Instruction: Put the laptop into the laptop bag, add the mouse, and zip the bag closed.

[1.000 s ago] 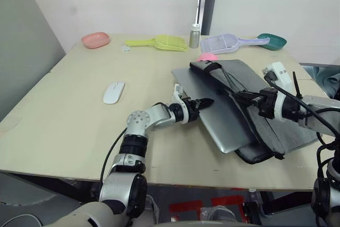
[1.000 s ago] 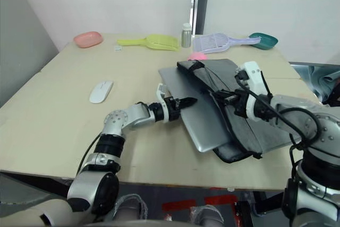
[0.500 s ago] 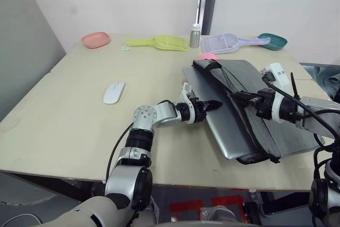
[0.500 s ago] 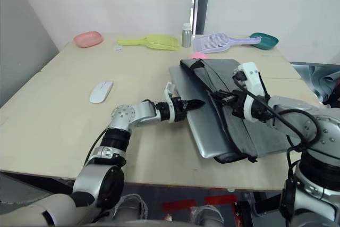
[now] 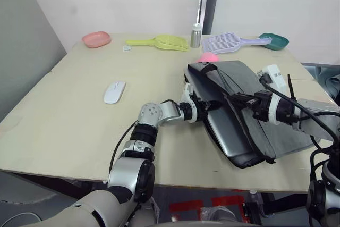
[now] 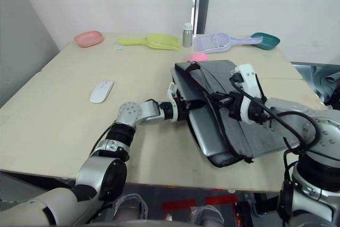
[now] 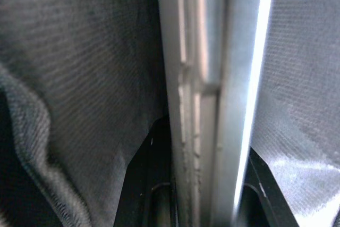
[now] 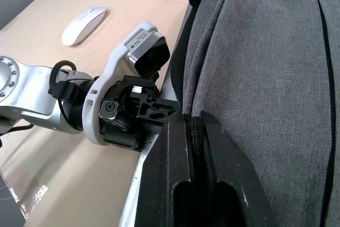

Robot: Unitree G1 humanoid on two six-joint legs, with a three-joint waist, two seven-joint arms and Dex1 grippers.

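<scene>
The right gripper (image 8: pixel 194 131) pinches the top flap of the flat grey fabric laptop bag (image 5: pixel 249 94). The left gripper (image 5: pixel 208 109) clamps the thin silver-grey metal laptop (image 5: pixel 226 134), mostly inside the bag. The small white oval mouse (image 5: pixel 114 92) lies well apart.

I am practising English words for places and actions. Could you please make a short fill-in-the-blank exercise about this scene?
1. The left gripper is shut on the edge of the ____.
2. The right gripper pinches the upper flap of the ____.
3. The white mouse lies on the ____, apart from the bag.

Missing words: laptop; laptop bag; table
</scene>
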